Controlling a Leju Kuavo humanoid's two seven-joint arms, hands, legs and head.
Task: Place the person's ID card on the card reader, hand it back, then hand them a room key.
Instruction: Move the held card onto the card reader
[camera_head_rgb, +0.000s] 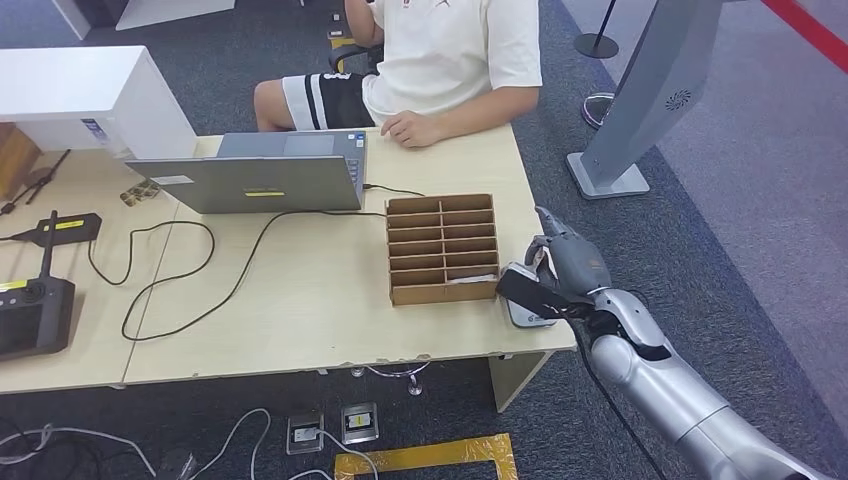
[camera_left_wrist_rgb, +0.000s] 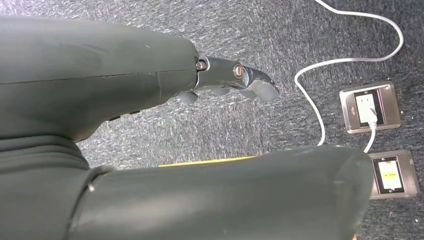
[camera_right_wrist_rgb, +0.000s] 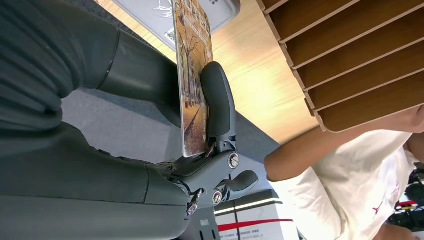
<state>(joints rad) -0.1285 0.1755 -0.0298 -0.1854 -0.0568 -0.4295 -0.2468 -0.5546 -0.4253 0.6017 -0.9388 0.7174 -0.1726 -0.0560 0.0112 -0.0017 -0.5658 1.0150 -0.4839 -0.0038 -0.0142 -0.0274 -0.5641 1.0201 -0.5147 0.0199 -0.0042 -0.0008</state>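
- The card (camera_right_wrist_rgb: 192, 75) could be dropped onto the floor. It is held on its edge by a thin pinch, close to the table's (camera_head_rgb: 300, 300) edge, so a small bump could knock it loose.
- The card could be set down off the card reader (camera_head_rgb: 525, 312). The reader is small and sits at the table's corner, just under the hand.
- The wooden slot box (camera_head_rgb: 442, 248) next to the reader could be bumped, because it stands near the hand.
- The right hand (camera_head_rgb: 560, 270) is closed on the card. The card is pinched between the thick thumb (camera_right_wrist_rgb: 217, 100) and a finger, just above the reader.
- The left hand (camera_left_wrist_rgb: 235, 80) is seen over the carpet. Nothing is held in it. How far it is open cannot be told.
- The person's hand (camera_head_rgb: 410, 128) is resting on the far side of the table, well apart from the card.
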